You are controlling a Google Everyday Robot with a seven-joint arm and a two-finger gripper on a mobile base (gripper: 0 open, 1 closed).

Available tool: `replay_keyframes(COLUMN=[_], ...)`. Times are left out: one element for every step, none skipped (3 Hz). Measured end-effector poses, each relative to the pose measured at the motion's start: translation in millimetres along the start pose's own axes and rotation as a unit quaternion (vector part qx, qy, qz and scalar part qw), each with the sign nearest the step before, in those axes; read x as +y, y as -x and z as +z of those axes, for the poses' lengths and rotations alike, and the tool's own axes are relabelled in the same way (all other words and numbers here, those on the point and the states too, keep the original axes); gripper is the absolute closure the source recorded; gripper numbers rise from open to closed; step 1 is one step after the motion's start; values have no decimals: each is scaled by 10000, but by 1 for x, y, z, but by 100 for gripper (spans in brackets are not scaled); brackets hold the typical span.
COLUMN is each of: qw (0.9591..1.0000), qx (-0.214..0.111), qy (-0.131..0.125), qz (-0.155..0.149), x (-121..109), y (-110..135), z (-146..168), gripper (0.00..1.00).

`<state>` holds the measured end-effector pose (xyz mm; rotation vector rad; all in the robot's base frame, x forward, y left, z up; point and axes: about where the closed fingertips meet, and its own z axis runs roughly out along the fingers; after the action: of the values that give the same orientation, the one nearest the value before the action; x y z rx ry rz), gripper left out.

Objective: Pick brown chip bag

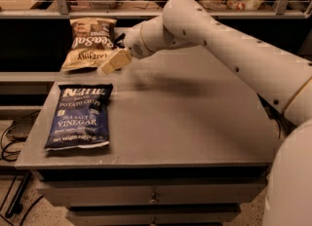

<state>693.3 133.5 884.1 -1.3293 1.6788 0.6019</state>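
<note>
The brown chip bag [89,43] lies flat at the far left of the grey cabinet top [185,118], its dark brown half away from me and its tan "LATE JULY" half nearer. My gripper [113,63] hangs just above the table at the bag's near right corner, its cream fingers pointing down and left. The white arm reaches in from the right. A small black snack packet [118,39] peeks out behind the wrist, mostly hidden.
A blue Kettle sea salt and vinegar bag [79,116] lies flat at the front left of the cabinet top. A shelf with a rail [97,11] and containers runs along the back. Cables [12,137] lie on the floor at the left.
</note>
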Motion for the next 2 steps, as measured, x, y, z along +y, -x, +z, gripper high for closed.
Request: replay_keyframes(qw=[9998,9995], qx=[-152,-269], qy=[77,127], qz=[51,109], x=[-9,-15], y=[7,10], z=[27,52], gripper=[0,0])
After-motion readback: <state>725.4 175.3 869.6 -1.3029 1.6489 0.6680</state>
